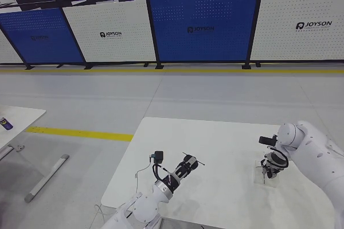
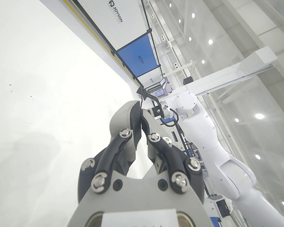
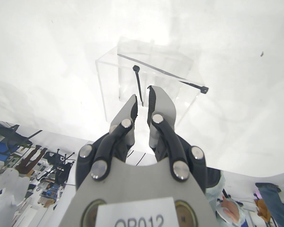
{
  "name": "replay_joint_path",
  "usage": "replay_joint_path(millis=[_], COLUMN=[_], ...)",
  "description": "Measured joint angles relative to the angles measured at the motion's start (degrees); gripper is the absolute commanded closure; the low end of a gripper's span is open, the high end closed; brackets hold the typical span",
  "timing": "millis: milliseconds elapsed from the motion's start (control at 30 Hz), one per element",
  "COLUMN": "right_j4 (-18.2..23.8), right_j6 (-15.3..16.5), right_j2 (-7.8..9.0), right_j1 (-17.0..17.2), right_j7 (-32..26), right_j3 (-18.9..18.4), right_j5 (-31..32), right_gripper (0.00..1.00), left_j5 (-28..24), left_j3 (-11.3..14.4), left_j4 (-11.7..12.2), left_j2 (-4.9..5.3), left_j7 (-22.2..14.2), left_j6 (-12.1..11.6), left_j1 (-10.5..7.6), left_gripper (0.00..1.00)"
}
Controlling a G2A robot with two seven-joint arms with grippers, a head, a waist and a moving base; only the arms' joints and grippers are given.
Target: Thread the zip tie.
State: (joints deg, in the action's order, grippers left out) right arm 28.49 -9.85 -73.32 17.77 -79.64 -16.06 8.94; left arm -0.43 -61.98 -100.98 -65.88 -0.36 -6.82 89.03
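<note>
White table [image 1: 218, 143] spans the top view's lower half. Clear acrylic box [image 3: 170, 60] stands at its right, under the right gripper [image 3: 142, 92], whose slightly parted fingers straddle 1 boxed zip tie [image 3: 137, 81]. Lower centre, the left gripper [image 2: 140, 109] pinches a held zip tie [image 2: 143, 93].

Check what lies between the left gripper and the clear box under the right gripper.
Nothing: the top view shows bare white table between the left gripper, holding a black zip tie, and the clear plastic box.
</note>
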Motion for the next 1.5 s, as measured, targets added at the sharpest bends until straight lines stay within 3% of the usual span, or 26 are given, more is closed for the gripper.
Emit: replay_joint_path(millis=[433,567,733,1000,1133,1267,1333,1400,1433,1467,1500], right_j4=[2.85,4.27,6.56,13.8,19.68,28.14,32.59,37.77,39.9,42.61,44.45], right_j6=[-1.07,-1.17,0.49,2.9,3.68,6.14,7.39,9.13,9.84,11.01,12.04], right_j2=[1.82,2.7,4.29,8.61,11.72,16.03,18.16,20.77,21.87,23.27,24.27], right_j1=[0.06,0.07,0.65,3.04,5.37,9.56,12.17,15.83,17.51,19.76,21.38], right_j7=[0.0,0.0,0.34,3.16,5.87,10.01,12.07,14.14,14.74,15.04,14.82], right_j3=[1.07,0.85,-0.83,-5.16,-8.43,-13.43,-16.17,-19.95,-21.69,-24.02,-25.72], right_j5=[-1.2,-1.31,-1.42,-0.82,-0.12,1.27,2.07,2.41,2.46,2.47,2.42], right_gripper=[0.81,0.71,0.67,0.67,0.67,0.64,0.6,0.49,0.2,0.02,0.0], left_j5=[0.0,0.0,0.0,0.0,0.0,0.0,0.0,0.0,0.0,0.0,0.0], left_j3=[0.0,0.0,0.0,0.0,0.0,0.0,0.0,0.0,0.0,0.0,0.0], left_j4=[0.0,0.0,0.0,0.0,0.0,0.0,0.0,0.0,0.0,0.0,0.0], left_j2=[0.0,0.0,0.0,0.0,0.0,0.0,0.0,0.0,0.0,0.0,0.0], left_j7=[0.0,0.0,0.0,0.0,0.0,0.0,0.0,0.0,0.0,0.0,0.0], left_j6=[0.0,0.0,0.0,0.0,0.0,0.0,0.0,0.0,0.0,0.0,0.0], left_j1=[0.0,0.0,0.0,0.0,0.0,0.0,0.0,0.0,0.0,0.0,0.0], left_gripper=[1.0,1.0,1.0,1.0,1.0,1.0,1.0,1.0,1.0,1.0,1.0])
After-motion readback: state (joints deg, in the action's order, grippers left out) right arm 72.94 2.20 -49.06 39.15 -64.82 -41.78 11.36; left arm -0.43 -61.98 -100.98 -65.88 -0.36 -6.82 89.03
